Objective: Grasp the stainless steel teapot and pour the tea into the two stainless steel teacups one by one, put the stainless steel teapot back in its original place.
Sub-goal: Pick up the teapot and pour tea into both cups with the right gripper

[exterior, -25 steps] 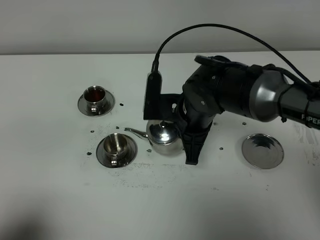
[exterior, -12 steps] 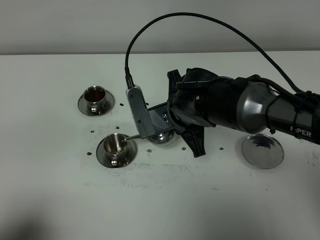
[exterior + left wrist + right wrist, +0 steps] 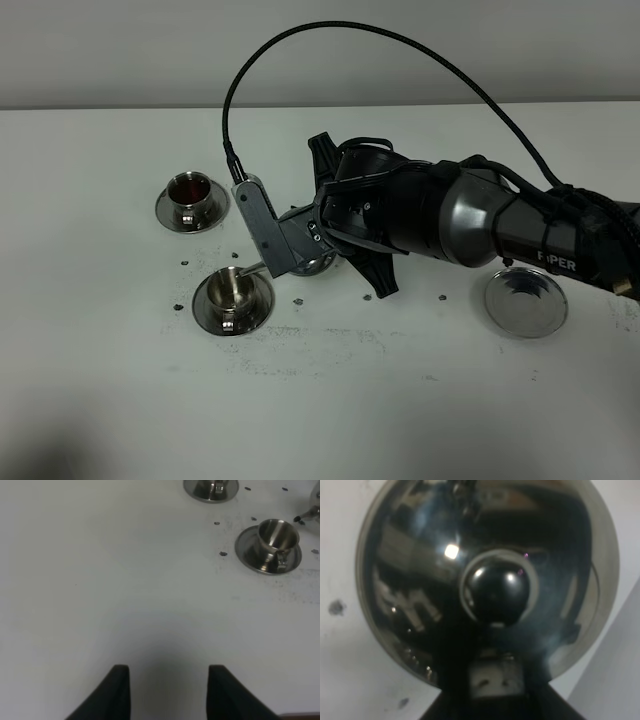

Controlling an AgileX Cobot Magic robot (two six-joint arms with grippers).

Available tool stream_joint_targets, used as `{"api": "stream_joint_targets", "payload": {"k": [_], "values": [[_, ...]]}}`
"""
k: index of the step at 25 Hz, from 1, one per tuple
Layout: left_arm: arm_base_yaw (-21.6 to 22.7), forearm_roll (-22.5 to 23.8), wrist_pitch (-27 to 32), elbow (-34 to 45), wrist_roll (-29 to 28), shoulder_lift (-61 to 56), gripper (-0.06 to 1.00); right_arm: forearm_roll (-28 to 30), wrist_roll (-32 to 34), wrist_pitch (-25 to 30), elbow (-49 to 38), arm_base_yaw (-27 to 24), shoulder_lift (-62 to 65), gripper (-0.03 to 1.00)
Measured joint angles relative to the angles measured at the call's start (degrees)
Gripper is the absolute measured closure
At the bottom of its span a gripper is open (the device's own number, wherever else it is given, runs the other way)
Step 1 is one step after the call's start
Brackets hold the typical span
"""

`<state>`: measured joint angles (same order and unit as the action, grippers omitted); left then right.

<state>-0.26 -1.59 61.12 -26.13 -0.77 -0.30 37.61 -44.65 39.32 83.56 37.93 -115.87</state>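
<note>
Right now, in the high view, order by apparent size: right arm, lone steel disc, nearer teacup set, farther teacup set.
1. Right arm, largest by far.
2. Lone steel disc and nearer teacup set: look alike, unranked.
3. Farther teacup set: slightly smaller, though distance may explain that.

Overhead: teapot mostly lost behind the right arm and its camera bracket; I can't see the grip on its handle. Left wrist view: far teacup cut by the frame edge. Right wrist view: lid blurred, too close.
</note>
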Motion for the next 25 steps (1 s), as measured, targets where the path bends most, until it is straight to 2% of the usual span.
{"api": "stream_joint_targets", "payload": {"k": [25], "values": [[0.0,0.0,0.0,0.0,0.0,0.0,0.57,17.4,-0.1,-2.8,0.0,2.9,-1.7,0.75]]}}
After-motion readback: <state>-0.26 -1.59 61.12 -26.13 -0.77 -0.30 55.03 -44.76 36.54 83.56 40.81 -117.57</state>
